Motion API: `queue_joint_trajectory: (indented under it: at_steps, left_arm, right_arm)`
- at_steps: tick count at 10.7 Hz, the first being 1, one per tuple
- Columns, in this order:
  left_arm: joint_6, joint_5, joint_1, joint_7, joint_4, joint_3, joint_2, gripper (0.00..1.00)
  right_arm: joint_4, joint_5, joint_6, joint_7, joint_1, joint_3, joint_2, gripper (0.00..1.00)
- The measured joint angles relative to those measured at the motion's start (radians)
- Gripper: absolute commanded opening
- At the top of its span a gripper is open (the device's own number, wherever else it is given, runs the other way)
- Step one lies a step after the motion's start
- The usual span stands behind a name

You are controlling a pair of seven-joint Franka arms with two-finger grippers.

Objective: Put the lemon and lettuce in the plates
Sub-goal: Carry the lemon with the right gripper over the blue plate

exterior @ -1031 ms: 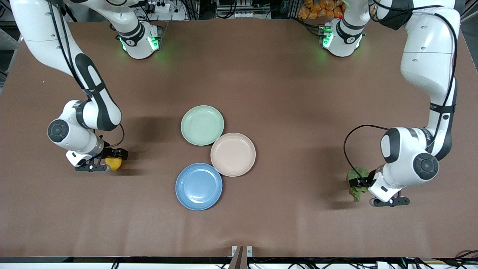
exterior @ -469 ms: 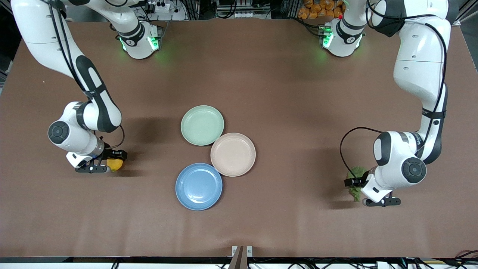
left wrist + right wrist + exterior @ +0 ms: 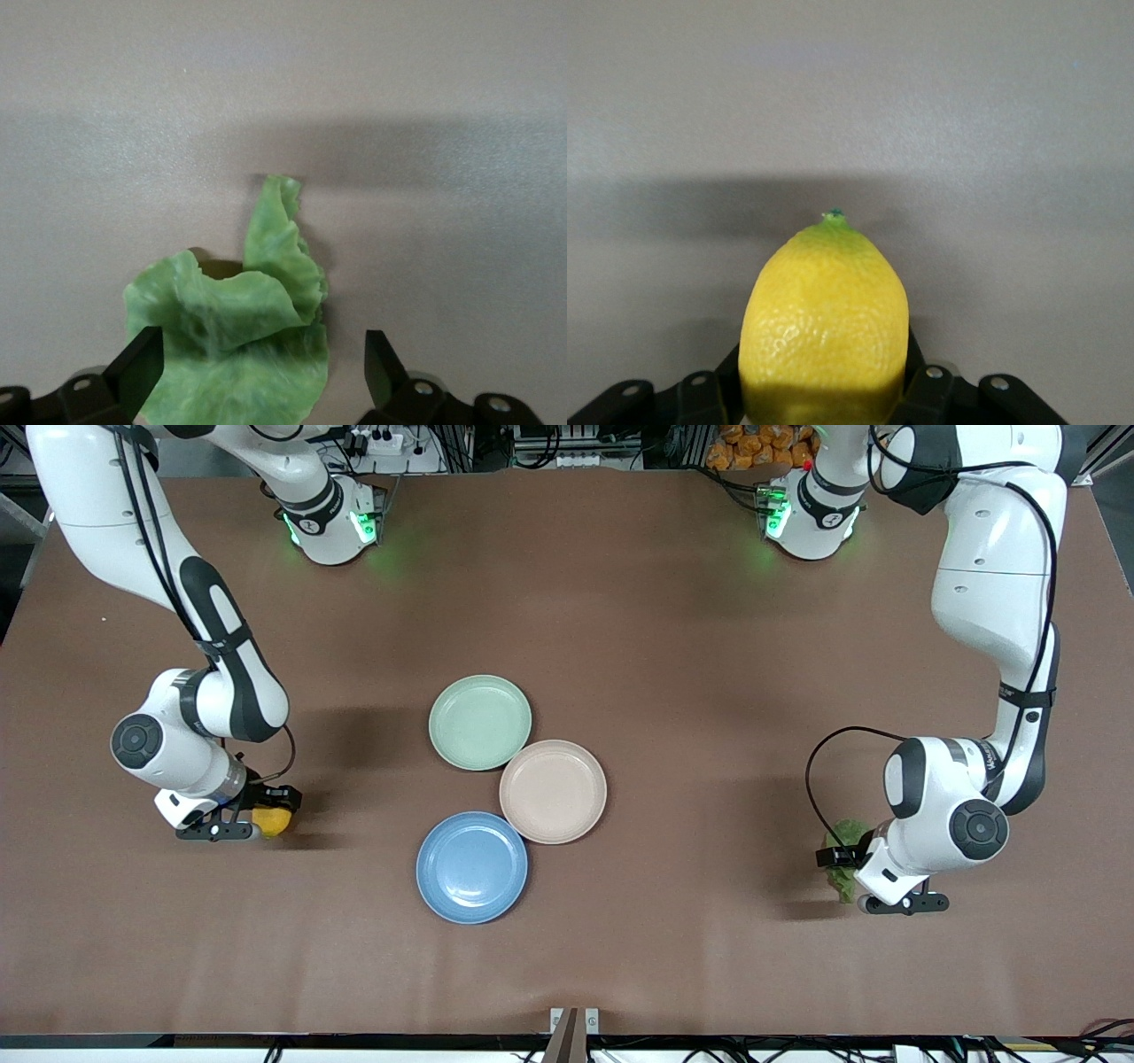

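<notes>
The lemon (image 3: 271,821) is bright yellow with a pointed tip and sits at the right arm's end of the table. My right gripper (image 3: 263,815) is shut on it, low at the table; in the right wrist view the lemon (image 3: 825,329) fills the space between the fingers. The lettuce (image 3: 844,838) is a wrinkly green leaf on the table at the left arm's end. My left gripper (image 3: 842,861) is low over it and open, with the leaf (image 3: 237,336) between its fingers and a gap at one finger (image 3: 379,359). The blue plate (image 3: 471,866) and the beige-pink plate (image 3: 553,791) are empty mid-table.
A mint-green plate (image 3: 479,721) touches the beige-pink plate, farther from the front camera. The three plates form a tight cluster. Brown table stretches between each gripper and the plates. The arm bases (image 3: 332,522) stand along the table's top edge.
The left arm has shifted a little toward the plates, covering more of the lettuce. The right gripper with the lemon has drifted slightly toward the table's front edge.
</notes>
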Motion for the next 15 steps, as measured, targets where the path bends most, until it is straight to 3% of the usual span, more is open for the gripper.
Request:
queue_joint_trajectory:
  at_steps: [4, 5, 6, 8, 15]
  left_arm:
    - [0.000, 0.001, 0.000, 0.000, 0.000, 0.001, 0.015, 1.00]
    - [0.000, 0.001, 0.000, 0.001, 0.000, 0.001, 0.016, 0.85]
    - [0.004, 0.001, 0.000, 0.001, 0.000, 0.002, 0.017, 0.41]
    - [0.013, 0.001, 0.000, 0.003, 0.000, 0.002, 0.017, 0.00]
    - [0.020, 0.015, -0.004, 0.004, 0.016, 0.005, 0.016, 0.00]
  right_arm:
    - [0.042, 0.000, -0.037, 0.000, 0.044, 0.004, -0.004, 0.35]
    - [0.065, 0.001, -0.065, 0.001, 0.061, 0.005, -0.008, 0.35]
    - [0.089, 0.002, -0.095, 0.003, 0.077, 0.005, -0.013, 0.35]
    - [0.127, 0.003, -0.135, 0.025, 0.111, 0.005, -0.028, 0.35]
    - [0.215, 0.031, -0.179, 0.208, 0.268, 0.013, -0.028, 0.35]
